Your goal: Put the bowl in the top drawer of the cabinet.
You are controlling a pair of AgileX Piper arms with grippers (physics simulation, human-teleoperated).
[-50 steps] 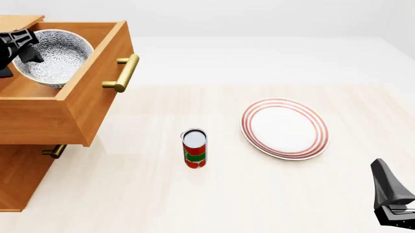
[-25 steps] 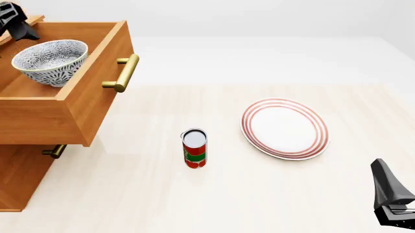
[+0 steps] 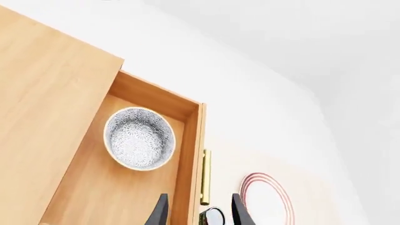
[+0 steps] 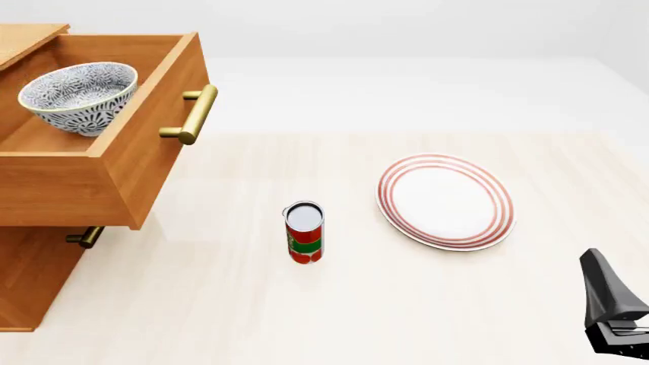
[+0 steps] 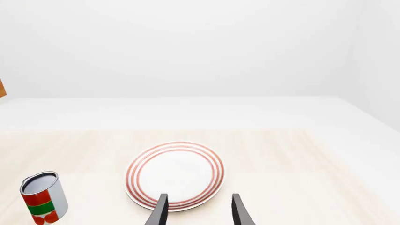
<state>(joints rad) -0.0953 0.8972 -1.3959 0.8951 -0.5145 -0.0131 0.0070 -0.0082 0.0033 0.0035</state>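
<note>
The bowl (image 4: 78,95) sits inside the pulled-out top drawer (image 4: 121,163) of the cabinet (image 4: 41,281) at the far left. The left gripper (image 3: 198,213), out of the front view, shows only in its wrist view, jaws spread and empty high above the bowl (image 3: 138,138). The right gripper (image 5: 198,213), also parted and empty, hangs near the red-ringed plate (image 5: 175,174), right of the can (image 5: 42,198).

The pulled-out drawer (image 4: 121,152) juts over the tabletop's (image 4: 203,304) left side. A can (image 4: 304,233) stands mid-table, a plate (image 4: 445,201) lies to its right, with open tabletop between them.
</note>
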